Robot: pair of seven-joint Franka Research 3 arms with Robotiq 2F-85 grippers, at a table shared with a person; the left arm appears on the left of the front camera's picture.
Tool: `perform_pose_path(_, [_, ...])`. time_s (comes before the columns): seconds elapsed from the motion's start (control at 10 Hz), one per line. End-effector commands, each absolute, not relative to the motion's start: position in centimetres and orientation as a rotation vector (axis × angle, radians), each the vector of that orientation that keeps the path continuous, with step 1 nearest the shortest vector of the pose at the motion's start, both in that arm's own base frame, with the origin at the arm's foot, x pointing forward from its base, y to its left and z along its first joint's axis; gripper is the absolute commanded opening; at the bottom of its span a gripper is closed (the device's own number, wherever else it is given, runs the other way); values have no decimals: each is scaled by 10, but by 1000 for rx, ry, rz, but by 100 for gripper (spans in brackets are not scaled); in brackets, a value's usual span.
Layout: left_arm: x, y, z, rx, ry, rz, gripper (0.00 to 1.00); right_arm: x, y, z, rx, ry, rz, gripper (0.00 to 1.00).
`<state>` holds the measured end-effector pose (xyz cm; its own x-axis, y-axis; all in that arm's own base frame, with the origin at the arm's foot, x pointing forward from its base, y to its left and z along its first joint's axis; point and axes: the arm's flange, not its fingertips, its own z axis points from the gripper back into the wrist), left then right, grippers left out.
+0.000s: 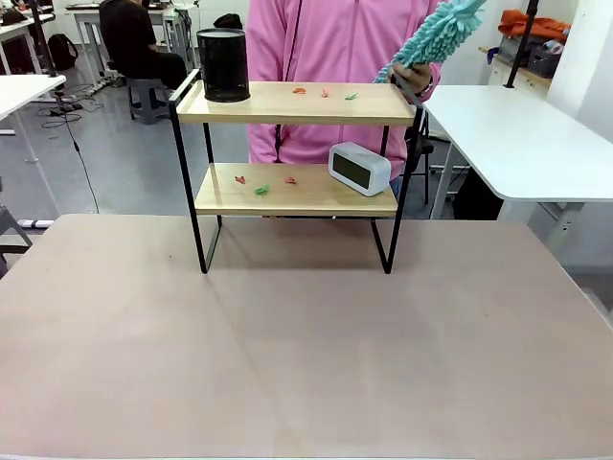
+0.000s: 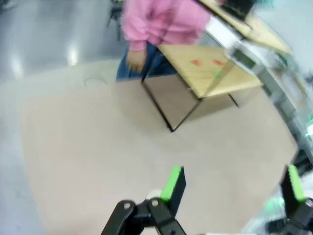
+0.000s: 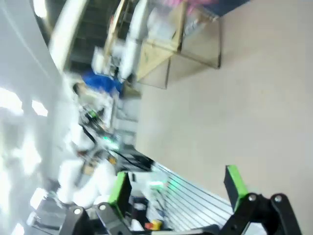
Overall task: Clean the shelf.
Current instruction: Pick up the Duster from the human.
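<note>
The shelf (image 1: 287, 103) stands upper centre in the front view, at the far side of the tabletop (image 1: 306, 345). Its top board carries a black canister (image 1: 222, 65) at the left and small scraps (image 1: 324, 94). The lower board holds a white clock (image 1: 359, 168) at the right. Behind it, a person holds a teal duster (image 1: 436, 34) at the upper right. The left wrist view adds the person's empty hand (image 2: 133, 59), hanging at the upper left, and the left fingers (image 2: 172, 183) wide apart. The blurred right wrist view shows the right fingers (image 3: 234, 182) apart too.
</note>
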<state>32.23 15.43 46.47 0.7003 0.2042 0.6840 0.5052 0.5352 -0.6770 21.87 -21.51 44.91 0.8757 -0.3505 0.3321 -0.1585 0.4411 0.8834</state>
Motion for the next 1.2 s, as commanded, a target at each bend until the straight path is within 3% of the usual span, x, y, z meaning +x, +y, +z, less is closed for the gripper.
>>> perform_pose_path(0.0, [329, 158, 397, -1205, -860, 114, 100, 237, -228, 399, 1435, -645, -517, 100])
perform_pose_path(0.1, [340, 150, 380, -1205, -788, 229, 100, 238, -228, 380, 1330, -612, -573, 100])
perform_pose_path(0.2, [320, 184, 429, -1099, -807, -28, 100, 211, -243, 413, 1216, -528, -290, 100])
perform_pose_path(1.1, [320, 184, 429, -1099, -807, -28, 100, 211, -243, 413, 1216, -528, -290, 100])
